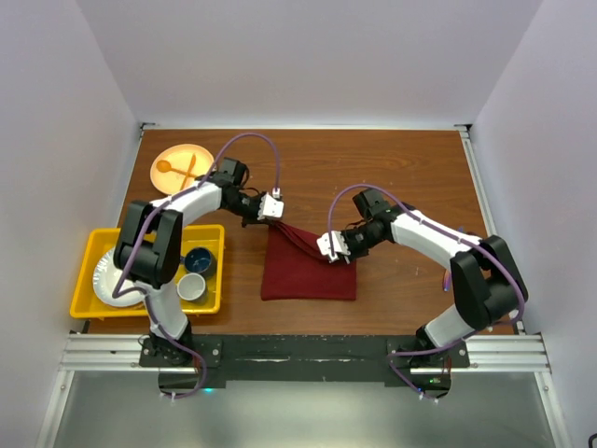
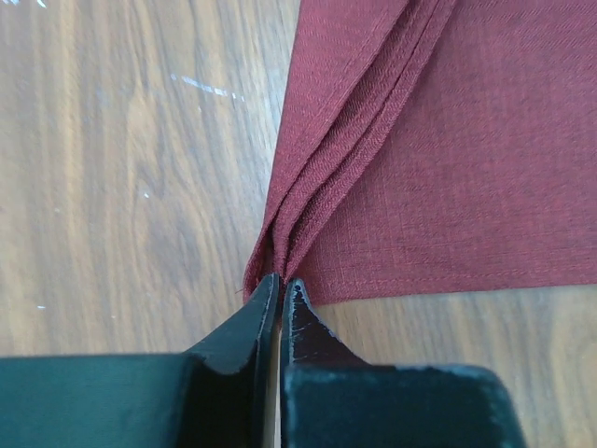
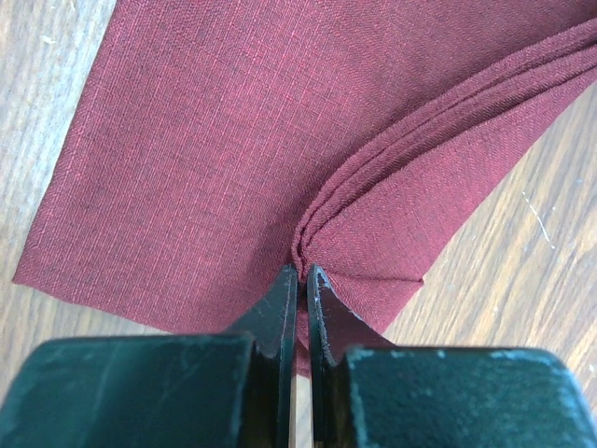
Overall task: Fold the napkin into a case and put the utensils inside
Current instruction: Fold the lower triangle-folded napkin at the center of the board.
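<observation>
The napkin (image 1: 308, 275) is laid folded on the wooden table (image 1: 410, 173), near the middle of its front half. Its far left corner is pinched tight by the left gripper (image 1: 273, 211). Bunched layers at its far right edge are pinched likewise by the right gripper (image 1: 333, 248). A yellow tray (image 1: 86, 271) is seen well to the left.

Brown wood-grain table (image 1: 401, 159), boxed in by plain pale walls (image 1: 308, 56) at 9, 12 and 3 o'clock. Metal rail (image 1: 103, 353) and grey floor (image 1: 308, 411) at 6. Soft, even light.
</observation>
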`<state>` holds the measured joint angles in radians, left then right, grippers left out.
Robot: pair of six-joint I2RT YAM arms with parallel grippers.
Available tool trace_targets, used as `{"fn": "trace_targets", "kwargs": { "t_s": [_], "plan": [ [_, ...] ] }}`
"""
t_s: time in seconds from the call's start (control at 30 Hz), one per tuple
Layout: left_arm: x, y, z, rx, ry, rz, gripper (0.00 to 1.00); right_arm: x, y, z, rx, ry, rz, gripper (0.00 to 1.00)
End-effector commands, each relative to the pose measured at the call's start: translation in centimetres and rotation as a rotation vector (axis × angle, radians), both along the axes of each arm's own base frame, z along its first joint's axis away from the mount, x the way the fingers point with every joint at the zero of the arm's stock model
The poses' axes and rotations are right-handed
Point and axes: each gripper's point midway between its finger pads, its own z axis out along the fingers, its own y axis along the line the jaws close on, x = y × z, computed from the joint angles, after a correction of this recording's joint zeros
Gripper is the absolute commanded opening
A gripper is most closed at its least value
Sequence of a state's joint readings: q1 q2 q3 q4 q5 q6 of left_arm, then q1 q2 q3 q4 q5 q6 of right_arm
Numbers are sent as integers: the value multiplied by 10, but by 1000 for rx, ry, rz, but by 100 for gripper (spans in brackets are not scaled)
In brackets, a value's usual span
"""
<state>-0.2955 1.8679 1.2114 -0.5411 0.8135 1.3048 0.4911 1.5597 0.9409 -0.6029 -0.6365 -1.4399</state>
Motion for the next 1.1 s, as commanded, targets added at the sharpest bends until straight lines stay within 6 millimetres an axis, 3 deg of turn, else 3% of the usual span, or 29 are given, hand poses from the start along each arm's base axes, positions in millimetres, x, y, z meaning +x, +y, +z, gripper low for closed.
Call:
{"fn": "trace_targets", "kwargs": {
  "t_s": [0.0,0.17,0.2,0.23,0.27,0.33,0.5,0.77,0.9,1.07],
  "plan": [
    [-16,-9,27,-34,-54,-49,0,10,-1,31,37,-70,0,0],
    [-33,-10,24,3,-64,-85,0,9,-8,30,25,-73,9,0],
    [-37,-9,22,10,-51,-86,5,9,-8,31,25,-79,16,0],
    [-39,-8,21,16,-45,-92,24,9,-7,31,25,-79,20,0],
    [-39,-6,21,20,-33,-83,32,9,-8,31,25,-82,24,0],
    [-36,-3,27,1,-6,-53,39,7,-9,27,22,-85,40,0],
    [1,9,48,-64,-4,70,38,6,-9,22,17,-90,56,0],
    [38,4,42,-66,-60,164,38,6,-9,26,25,-96,61,0],
    [44,-4,37,-56,-61,157,36,6,-8,28,29,-98,62,0],
    [37,-17,25,-29,-60,104,36,5,-7,27,28,-97,69,0]
  ]
}}
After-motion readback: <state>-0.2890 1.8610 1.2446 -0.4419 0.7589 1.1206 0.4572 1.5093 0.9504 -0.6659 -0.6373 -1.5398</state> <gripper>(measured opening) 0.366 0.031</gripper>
